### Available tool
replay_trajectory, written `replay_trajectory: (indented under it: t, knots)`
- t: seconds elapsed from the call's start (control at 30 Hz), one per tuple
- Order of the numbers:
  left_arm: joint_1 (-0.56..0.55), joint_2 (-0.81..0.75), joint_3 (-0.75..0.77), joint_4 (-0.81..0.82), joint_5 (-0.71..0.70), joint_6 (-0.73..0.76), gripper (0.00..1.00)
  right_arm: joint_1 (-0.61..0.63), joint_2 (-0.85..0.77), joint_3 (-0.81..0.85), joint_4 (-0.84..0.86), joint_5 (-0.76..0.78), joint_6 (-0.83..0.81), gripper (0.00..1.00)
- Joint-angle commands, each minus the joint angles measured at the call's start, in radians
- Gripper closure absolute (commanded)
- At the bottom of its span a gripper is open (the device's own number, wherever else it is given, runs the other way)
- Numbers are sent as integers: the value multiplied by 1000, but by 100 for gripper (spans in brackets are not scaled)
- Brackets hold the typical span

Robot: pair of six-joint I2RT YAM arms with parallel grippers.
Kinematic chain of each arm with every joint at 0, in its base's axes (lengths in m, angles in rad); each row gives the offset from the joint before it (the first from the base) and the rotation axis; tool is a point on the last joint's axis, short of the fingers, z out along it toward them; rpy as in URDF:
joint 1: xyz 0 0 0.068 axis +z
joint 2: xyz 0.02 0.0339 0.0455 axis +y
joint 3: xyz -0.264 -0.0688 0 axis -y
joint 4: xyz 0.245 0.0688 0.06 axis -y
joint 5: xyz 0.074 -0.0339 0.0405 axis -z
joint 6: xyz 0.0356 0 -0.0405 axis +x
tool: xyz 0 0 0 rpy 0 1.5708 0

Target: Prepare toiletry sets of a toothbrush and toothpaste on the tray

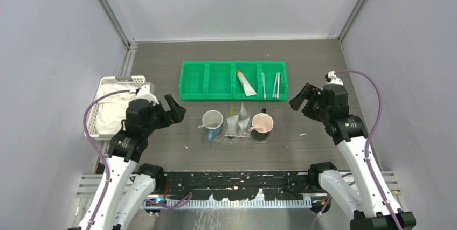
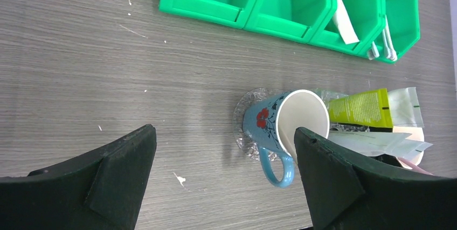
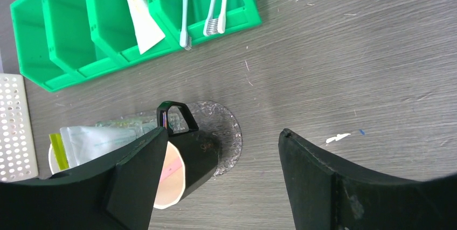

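The clear speckled tray (image 1: 217,139) lies at mid-table. On it, several clear-wrapped toiletry packets (image 1: 237,119) with yellow-green parts stand between a blue mug (image 1: 212,120) and a black mug (image 1: 262,125). My left gripper (image 1: 175,109) hangs open left of the tray and holds nothing. In the left wrist view its fingers frame mostly bare table, with the blue mug (image 2: 275,122) by the right finger and a yellow-green packet (image 2: 362,108) beyond it. My right gripper (image 1: 300,98) is open and empty, up and to the right of the tray. Its wrist view shows the black mug (image 3: 202,149) and the packets (image 3: 97,141).
The green four-compartment bin (image 1: 207,80) sits behind the tray. It holds a white toothpaste tube (image 1: 246,83) and loose toothbrushes (image 1: 276,84). A white mesh basket (image 1: 110,106) with white cloth stands at the left, right by my left arm.
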Motion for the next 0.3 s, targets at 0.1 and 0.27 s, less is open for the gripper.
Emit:
replay_trajectory:
  t: [0.1,0.27]
  knots:
    - [-1,11,55,-14,-4,10,0,4,-5,22,24,-21,-15,19]
    - [-1,17,53,-14,-11,15,0,3,18,18,36,5,-19,17]
